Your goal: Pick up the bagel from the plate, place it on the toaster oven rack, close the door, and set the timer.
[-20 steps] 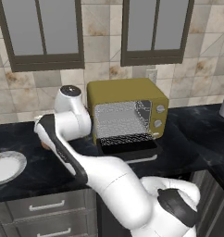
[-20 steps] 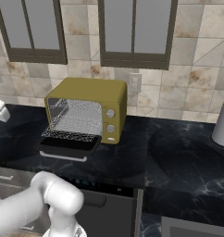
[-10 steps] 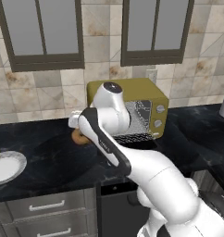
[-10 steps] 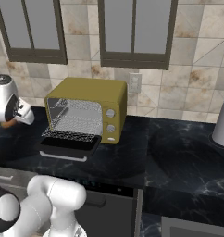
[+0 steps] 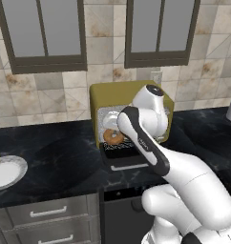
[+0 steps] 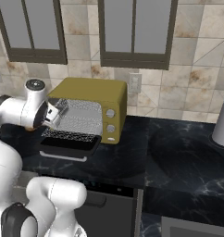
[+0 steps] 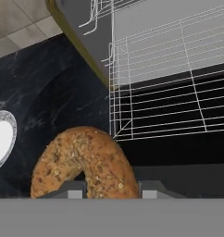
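Jaws clamped on the bagel (image 7: 84, 162), gripper (image 7: 107, 189) pinching across one side of the ring. Bagel hangs in air just before the open front of the toaster oven (image 5: 131, 95), above the lowered door (image 5: 129, 159), near the rack's left front corner. Judgement: light, soft crumb, rough seeded crust, so little slip; the hold is best kept across the ring wall, gently, to avoid crushing. Toaster oven rack (image 7: 178, 83) bare. Plate (image 5: 5, 171) sits well apart at the counter's left edge.
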Controlling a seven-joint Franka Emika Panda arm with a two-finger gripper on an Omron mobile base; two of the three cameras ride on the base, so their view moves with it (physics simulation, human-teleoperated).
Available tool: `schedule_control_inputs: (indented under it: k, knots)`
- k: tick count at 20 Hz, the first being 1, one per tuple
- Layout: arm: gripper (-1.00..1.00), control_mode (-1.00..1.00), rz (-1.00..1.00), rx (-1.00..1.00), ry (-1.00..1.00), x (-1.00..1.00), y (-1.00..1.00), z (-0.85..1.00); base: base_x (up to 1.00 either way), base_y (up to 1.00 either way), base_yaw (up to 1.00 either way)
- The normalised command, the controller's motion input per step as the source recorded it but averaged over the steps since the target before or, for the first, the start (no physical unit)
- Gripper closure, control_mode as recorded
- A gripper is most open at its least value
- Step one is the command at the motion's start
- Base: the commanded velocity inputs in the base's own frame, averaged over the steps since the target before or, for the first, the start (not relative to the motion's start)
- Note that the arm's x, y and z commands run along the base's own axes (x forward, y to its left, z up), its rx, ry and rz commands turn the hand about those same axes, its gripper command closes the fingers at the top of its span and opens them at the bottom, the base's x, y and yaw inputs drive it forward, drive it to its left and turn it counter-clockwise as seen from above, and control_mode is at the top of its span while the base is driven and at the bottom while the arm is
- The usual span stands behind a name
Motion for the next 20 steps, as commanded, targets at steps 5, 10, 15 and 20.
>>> schedule_control_inputs:
  k: [5,10,15,20]
  knots:
    - [1.00,-1.00,-0.05,0.02,0.00,0.24,-0.88,0.00,0.00,0.00,0.00]
    - [1.00,-1.00,-0.07,0.00,0.00,0.41,-0.60,-0.02,0.00,0.00,0.00]
    - [1.00,-1.00,-0.08,0.00,0.00,0.37,-0.23,-0.18,0.00,0.00,0.00]
    - [1.00,-1.00,-0.08,0.00,0.00,0.29,-0.01,-0.32,0.00,0.00,0.00]
